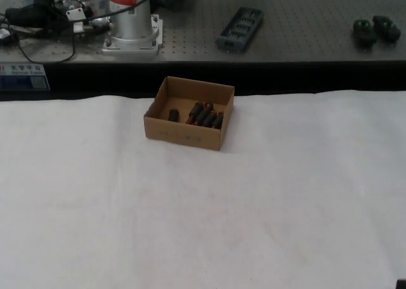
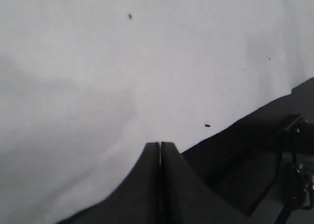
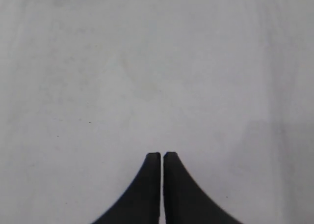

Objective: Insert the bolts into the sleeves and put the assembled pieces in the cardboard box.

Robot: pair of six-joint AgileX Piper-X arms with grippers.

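A small cardboard box [image 1: 166,128] stands on the white cloth near the back middle of the bench. Inside it lie several dark bolt-and-sleeve pieces [image 1: 204,115] side by side, and one more dark piece [image 1: 173,115] lies apart toward the box's left. My left gripper [image 2: 160,148] is shut with nothing in it, over bare white cloth near the cloth's edge. My right gripper [image 3: 161,157] is also shut with nothing in it, above plain white cloth.
A white cloth [image 1: 203,206] covers the bench. Behind it on a perforated metal table stand a silver arm base [image 1: 131,16], a dark blue rack [image 1: 240,26], cables [image 1: 38,16] and two dark green objects [image 1: 376,30].
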